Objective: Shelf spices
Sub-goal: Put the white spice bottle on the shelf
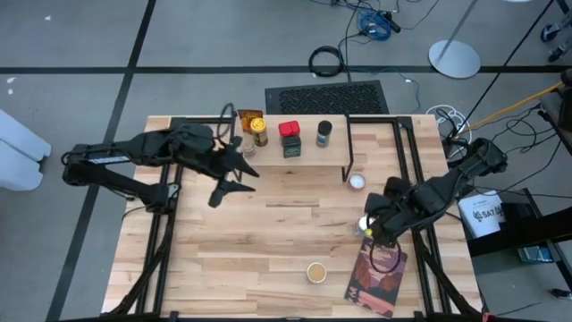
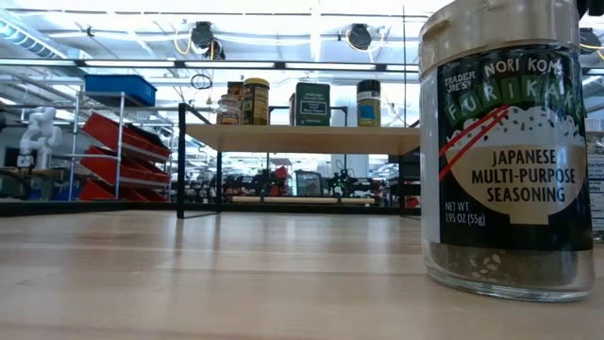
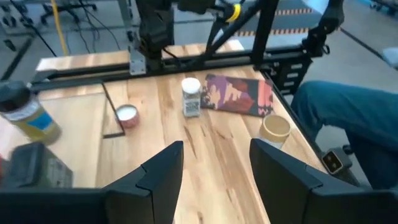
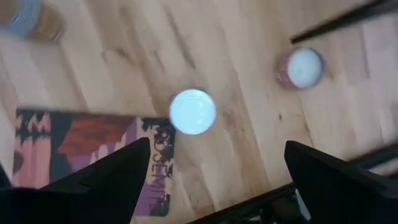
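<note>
The shelf [image 1: 308, 161] [image 2: 302, 139] stands at the table's far side and carries several spices: an orange-labelled jar [image 1: 257, 131], a red-topped tin [image 1: 290, 139] and a black-topped jar [image 1: 323, 134]. My left gripper [image 1: 234, 179] [image 3: 214, 168] hovers open and empty near the shelf's left front. My right gripper [image 1: 368, 225] [image 4: 217, 180] is open and points down above a white-topped jar [image 4: 193, 112] [image 3: 191, 96], which stands upright on the table; it touches nothing. A red jar with a white lid [image 1: 357, 182] [image 4: 300, 67] stands by the shelf's right leg. A tan-topped jar [image 1: 316, 272] [image 2: 505, 151] stands near the front edge.
A reddish-purple picture book [image 1: 376, 275] [image 4: 93, 155] lies flat at the near right, just beside the white-topped jar. Black frame rails [image 1: 420, 170] run along the table's sides. In the left wrist view a person's leg [image 3: 348, 124] shows beyond the table's right edge.
</note>
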